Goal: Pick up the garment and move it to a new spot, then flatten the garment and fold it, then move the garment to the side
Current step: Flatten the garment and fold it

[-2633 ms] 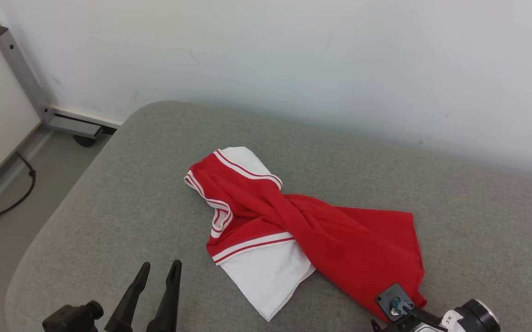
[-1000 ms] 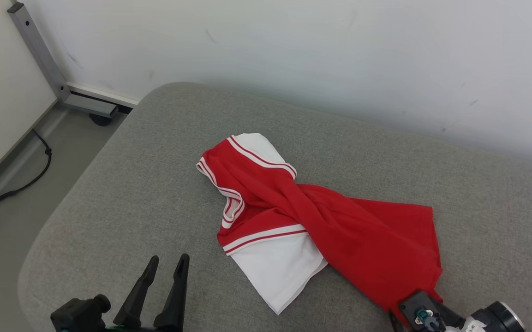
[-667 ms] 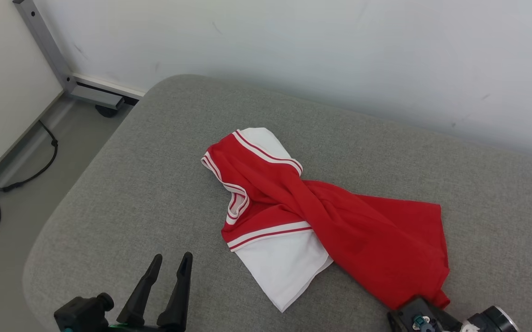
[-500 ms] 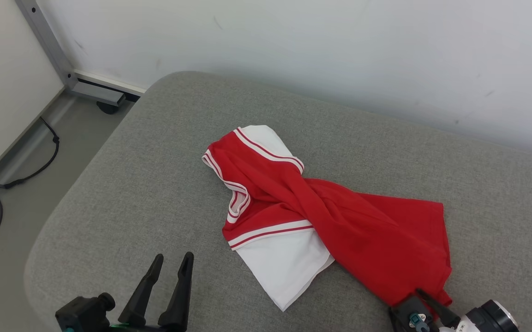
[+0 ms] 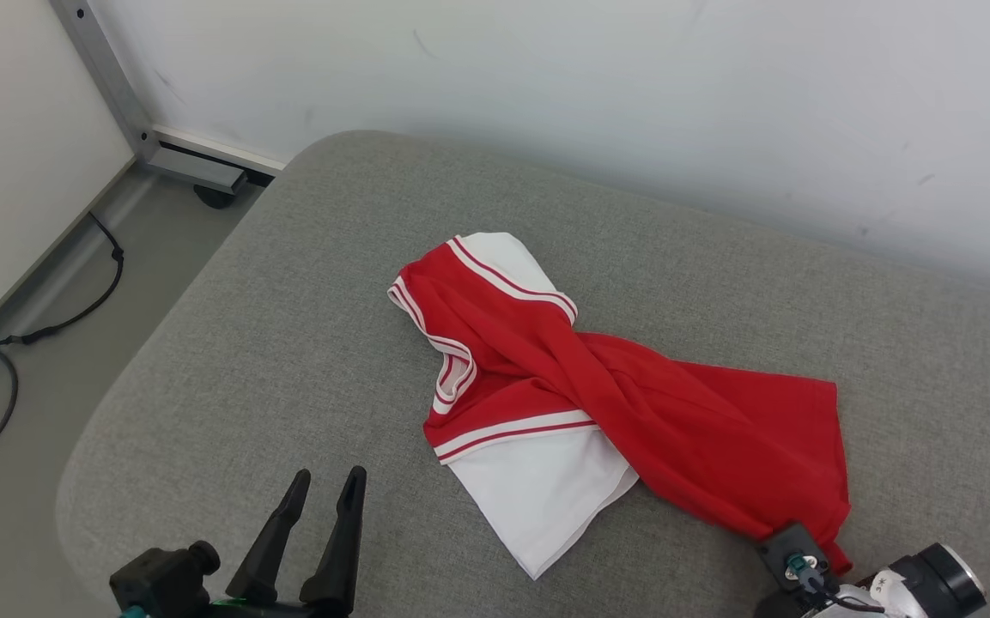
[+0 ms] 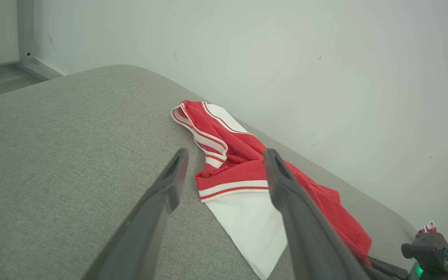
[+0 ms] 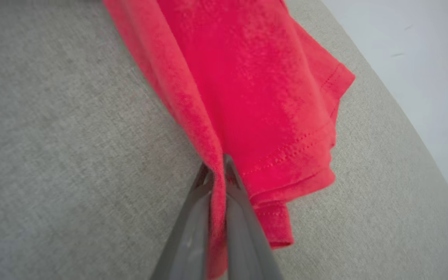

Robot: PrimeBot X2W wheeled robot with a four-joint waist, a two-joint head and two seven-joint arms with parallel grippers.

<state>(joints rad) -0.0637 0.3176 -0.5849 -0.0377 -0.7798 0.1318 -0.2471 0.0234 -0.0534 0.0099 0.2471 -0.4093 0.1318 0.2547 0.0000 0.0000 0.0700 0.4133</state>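
Garment (image 5: 632, 412), a red top with white panels and striped trim, lies twisted on the grey cushioned surface (image 5: 245, 360), roughly in its middle and reaching toward the right. Its long axis runs on a diagonal. The striped, white-edged end sits at the far left of the heap, and the plain red hem trails down to the near right.

That near-right hem corner is where the right gripper (image 7: 218, 171) grips. In the right wrist view its two fingers are pressed together with a fold of red cloth pinched between them, right by the stitched edge. The whole body of the garment therefore lies away from this claw, farther off and to its left. A lift or drag from here would, in my judgement, pull along that diagonal and draw the twisted middle out after the corner.

The left gripper (image 5: 327, 489) hovers at the near left with its fingers spread, holding nothing, well apart from the red hem. The cloth nearest to it is the white panel, to its right and a little farther off. The right arm looks the one placed for the pick-up.
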